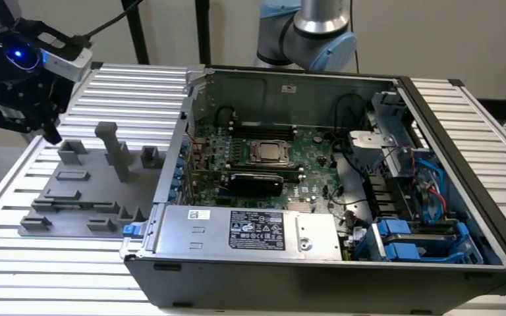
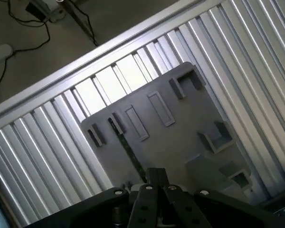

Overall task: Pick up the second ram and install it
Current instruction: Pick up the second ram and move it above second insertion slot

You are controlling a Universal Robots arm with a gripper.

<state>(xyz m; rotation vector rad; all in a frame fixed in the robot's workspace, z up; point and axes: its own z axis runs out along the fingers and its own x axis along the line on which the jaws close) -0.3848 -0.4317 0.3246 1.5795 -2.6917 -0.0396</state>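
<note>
The hand (image 1: 40, 125) hung above the grey holder plate (image 1: 82, 197) on the slatted desk (image 1: 139, 89), to the exterior view's left of the open computer case (image 1: 323, 289). It was closed. In the wrist view the second ram (image 2: 128, 152) stood on edge in the plate, a thin dark strip whose near end was hidden beneath the hand.

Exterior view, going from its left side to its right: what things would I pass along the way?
From the exterior view's left: gripper → grey holder plate → CPU socket → blue drive bays.
</note>
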